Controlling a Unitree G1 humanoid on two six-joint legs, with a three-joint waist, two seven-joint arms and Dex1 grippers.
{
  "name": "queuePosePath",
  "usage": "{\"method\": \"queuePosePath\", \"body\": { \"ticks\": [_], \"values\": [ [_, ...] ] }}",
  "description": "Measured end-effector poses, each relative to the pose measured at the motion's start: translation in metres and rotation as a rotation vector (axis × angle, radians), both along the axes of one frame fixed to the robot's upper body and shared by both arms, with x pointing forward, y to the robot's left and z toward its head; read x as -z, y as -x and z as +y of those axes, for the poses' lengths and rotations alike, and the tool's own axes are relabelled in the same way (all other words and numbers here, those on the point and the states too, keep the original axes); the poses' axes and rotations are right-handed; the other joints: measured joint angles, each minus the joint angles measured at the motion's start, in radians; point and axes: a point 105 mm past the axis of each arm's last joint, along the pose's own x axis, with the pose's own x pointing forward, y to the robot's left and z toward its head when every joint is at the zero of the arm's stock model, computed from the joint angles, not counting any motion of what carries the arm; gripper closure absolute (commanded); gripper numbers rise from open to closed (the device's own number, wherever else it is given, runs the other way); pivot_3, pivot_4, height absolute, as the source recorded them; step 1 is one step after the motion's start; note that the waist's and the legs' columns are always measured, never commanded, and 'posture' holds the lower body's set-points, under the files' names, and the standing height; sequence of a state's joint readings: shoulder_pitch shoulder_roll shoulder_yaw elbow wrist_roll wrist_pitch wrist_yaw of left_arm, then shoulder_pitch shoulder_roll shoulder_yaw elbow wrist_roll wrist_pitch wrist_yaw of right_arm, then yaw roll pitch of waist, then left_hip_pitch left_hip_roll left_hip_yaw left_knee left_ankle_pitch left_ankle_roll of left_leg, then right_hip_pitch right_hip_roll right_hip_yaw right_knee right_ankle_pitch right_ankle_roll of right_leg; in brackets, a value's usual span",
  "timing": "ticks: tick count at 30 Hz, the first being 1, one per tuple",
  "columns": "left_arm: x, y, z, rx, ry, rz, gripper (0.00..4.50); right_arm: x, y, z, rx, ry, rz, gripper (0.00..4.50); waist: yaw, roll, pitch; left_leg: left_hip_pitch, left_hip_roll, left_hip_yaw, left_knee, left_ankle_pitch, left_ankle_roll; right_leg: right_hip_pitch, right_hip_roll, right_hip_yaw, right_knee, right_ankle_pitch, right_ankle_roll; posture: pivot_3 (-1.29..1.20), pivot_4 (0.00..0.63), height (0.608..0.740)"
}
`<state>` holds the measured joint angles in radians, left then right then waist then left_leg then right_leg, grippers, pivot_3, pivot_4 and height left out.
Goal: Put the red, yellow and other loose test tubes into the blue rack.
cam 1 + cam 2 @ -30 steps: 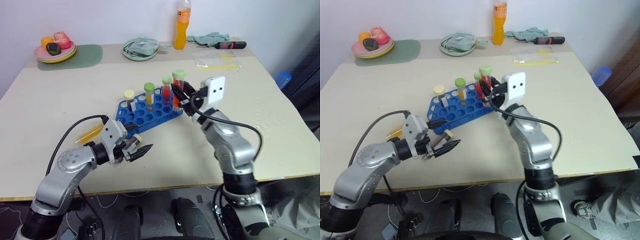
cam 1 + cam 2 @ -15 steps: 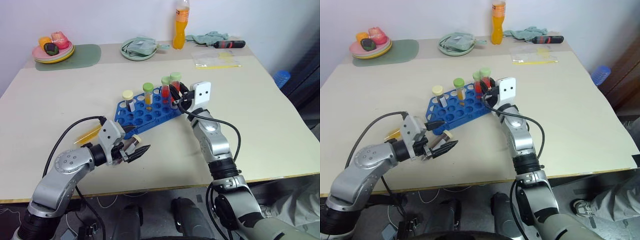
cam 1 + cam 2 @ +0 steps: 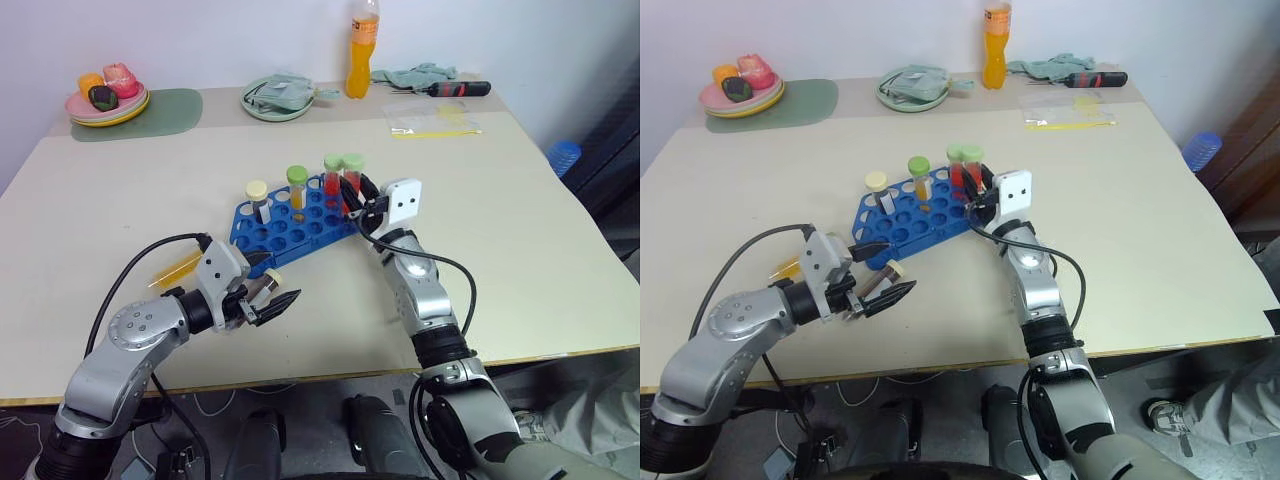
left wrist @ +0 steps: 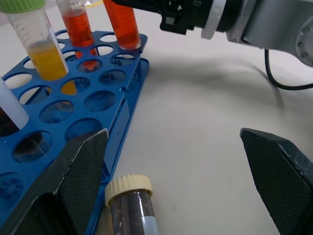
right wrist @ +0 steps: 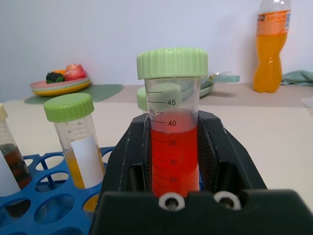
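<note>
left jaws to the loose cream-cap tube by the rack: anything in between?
Nothing visible. The left gripper is open, and the cream-capped tube lies on the table between its two fingers, right beside the blue rack's near edge. Apart from the rack, only bare table lies around the cap.

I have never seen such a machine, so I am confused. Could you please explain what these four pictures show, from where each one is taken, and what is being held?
This is a humanoid robot with two arms. Two pictures come from cameras in its head, looking down at a table; the other two come from cameras on its wrists. The right gripper is shut on a red test tube with a green cap, at the blue rack, which holds a few other capped tubes. The left gripper is open, with a cream-capped tube lying on the table between its fingers. At the far edge stand an orange bottle and a plate of fruit.
</note>
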<state>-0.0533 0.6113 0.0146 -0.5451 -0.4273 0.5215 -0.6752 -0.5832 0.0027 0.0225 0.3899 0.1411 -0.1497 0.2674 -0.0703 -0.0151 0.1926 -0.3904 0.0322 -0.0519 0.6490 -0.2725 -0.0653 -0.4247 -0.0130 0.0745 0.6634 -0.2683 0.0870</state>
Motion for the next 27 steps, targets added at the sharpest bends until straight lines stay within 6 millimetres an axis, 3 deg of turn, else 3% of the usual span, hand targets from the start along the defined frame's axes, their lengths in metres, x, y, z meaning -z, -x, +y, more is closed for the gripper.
{"method": "queuePosePath", "body": {
  "ticks": [3, 4, 9, 15, 19, 22, 27],
  "values": [
    [0.0, 0.0, 0.001, -0.003, -0.003, 0.002, 0.0, 0.0, 0.0, 0.0, 0.002, -0.019, -0.006, 3.72, 0.0, 0.0, 0.0, 0.0, 0.0, 0.0, 0.0, 0.0, 0.0, 0.0, 0.0, 0.0, 0.0, 0.0, 0.0, 0.0, 0.15, 0.74],
    [0.001, 0.0, 0.002, -0.006, -0.006, 0.007, 0.0, 0.0, 0.0, 0.0, -0.002, -0.03, -0.008, 2.68, 0.0, 0.0, 0.0, 0.0, 0.0, 0.0, 0.0, 0.0, 0.0, 0.0, 0.0, 0.0, 0.0, 0.0, 0.0, 0.0, 0.15, 0.74],
    [-0.003, -0.004, 0.007, -0.038, 0.015, 0.028, 0.0, -0.005, 0.001, 0.002, -0.009, -0.059, -0.019, 0.38, 0.001, 0.0, 0.0, 0.0, 0.0, 0.0, 0.0, 0.0, 0.0, 0.0, 0.0, 0.0, 0.0, 0.0, 0.0, 0.0, 0.15, 0.74],
    [-0.026, -0.009, 0.036, -0.117, 0.031, 0.072, 0.0, -0.034, 0.006, -0.006, -0.042, -0.001, -0.097, 0.38, 0.002, 0.0, 0.0, 0.0, 0.0, -0.001, 0.0, 0.0, 0.0, 0.0, 0.0, 0.0, 0.0, 0.0, 0.0, 0.0, 0.15, 0.74],
    [-0.067, -0.017, 0.077, -0.218, -0.039, 0.059, 0.0, -0.048, 0.024, -0.016, -0.17, 0.175, -0.137, 0.38, 0.003, 0.0, 0.0, 0.0, 0.0, -0.001, 0.0, 0.0, 0.0, 0.0, 0.0, -0.001, 0.0, 0.0, 0.0, 0.0, 0.15, 0.74],
    [-0.075, -0.018, 0.108, -0.279, -0.195, 0.146, 0.0, -0.035, 0.047, -0.02, -0.325, 0.316, -0.083, 0.38, 0.001, 0.001, 0.001, 0.0, 0.0, -0.001, -0.001, 0.0, 0.0, 0.0, 0.0, -0.001, -0.001, -0.001, 0.0, 0.0, 0.15, 0.74],
    [-0.059, -0.018, 0.137, -0.281, -0.401, 0.413, 0.0, -0.013, 0.092, -0.023, -0.601, 0.526, 0.033, 0.38, 0.002, 0.001, 0.001, 0.0, 0.0, 0.0, -0.001, 0.0, 0.0, 0.0, 0.001, -0.001, 0.0, -0.002, -0.001, 0.0, 0.15, 0.74]
  ]
}}
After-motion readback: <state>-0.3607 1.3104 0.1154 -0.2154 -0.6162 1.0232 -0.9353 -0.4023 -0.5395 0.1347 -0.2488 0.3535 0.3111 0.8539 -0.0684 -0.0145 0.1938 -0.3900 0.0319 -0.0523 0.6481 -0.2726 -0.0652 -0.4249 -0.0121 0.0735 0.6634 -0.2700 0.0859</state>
